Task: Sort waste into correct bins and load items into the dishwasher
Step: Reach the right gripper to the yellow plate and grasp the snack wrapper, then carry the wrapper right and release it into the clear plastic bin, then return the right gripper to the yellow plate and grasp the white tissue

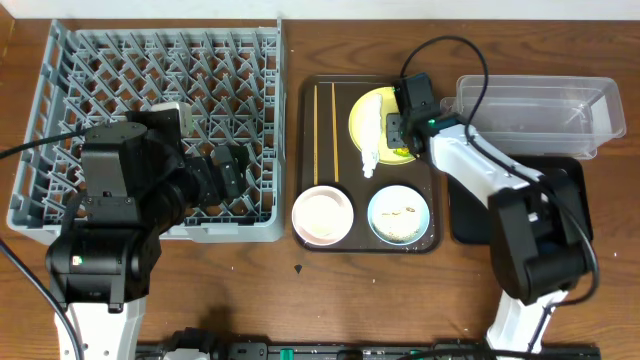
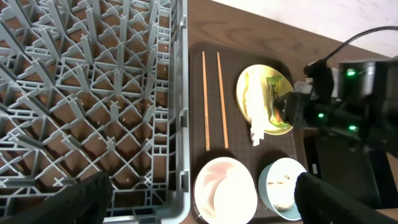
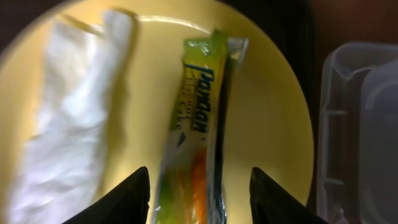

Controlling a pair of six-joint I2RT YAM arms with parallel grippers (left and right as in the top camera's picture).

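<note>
Overhead: the right gripper (image 1: 400,128) hangs over the yellow plate (image 1: 366,112), covering its right side. The left gripper (image 1: 235,170) sits over the dish rack (image 1: 60,120).

Left wrist: its fingers (image 2: 87,198) stand wide apart, released. The snack wrapper (image 2: 273,99) lies on the plate beside the napkin (image 2: 255,112).

Right wrist: the jaws straddle the snack wrapper without clenching it, and bare plate shows beside it.

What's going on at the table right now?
The right gripper hangs over the round yellow plate, its open jaws straddling the green-and-orange snack wrapper without clamping it. The white crumpled napkin lies beside it on the plate. The left gripper hovers open above the grey plastic dish rack, holding nothing.
</note>
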